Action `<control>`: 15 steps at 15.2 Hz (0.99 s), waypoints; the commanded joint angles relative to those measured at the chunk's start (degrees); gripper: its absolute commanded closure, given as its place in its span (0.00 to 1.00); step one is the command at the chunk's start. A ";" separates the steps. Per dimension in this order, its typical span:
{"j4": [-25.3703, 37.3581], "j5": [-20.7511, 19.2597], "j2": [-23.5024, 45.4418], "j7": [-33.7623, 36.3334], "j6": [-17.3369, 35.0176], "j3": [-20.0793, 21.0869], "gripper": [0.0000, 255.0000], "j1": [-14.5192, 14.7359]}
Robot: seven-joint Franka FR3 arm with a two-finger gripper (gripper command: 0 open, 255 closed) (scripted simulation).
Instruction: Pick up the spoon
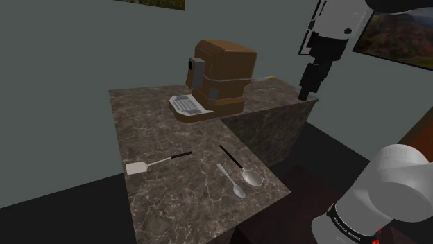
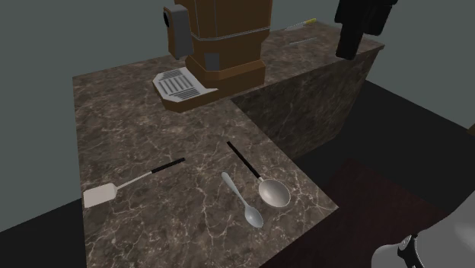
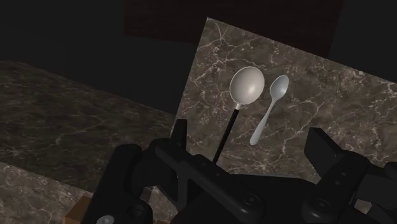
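while gripper (image 1: pixel 304 96) hangs high, fingers apart (empty), spoon (image 1: pixel 231 179) lies far below, beside ladle (image 1: pixel 251 177).

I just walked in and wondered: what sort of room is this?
Probably a kitchen: a dark stone-patterned counter holds a brown coffee machine, and a spoon, a ladle and a spatula lie on it.

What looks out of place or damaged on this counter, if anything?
Nothing stands out. The spoon, the ladle and the spatula lie flat and apart on the counter, and the coffee machine stands upright. No spill or damage shows.
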 commanded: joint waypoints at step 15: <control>-16.18 7.64 13.37 6.70 27.60 2.85 0.00 0.44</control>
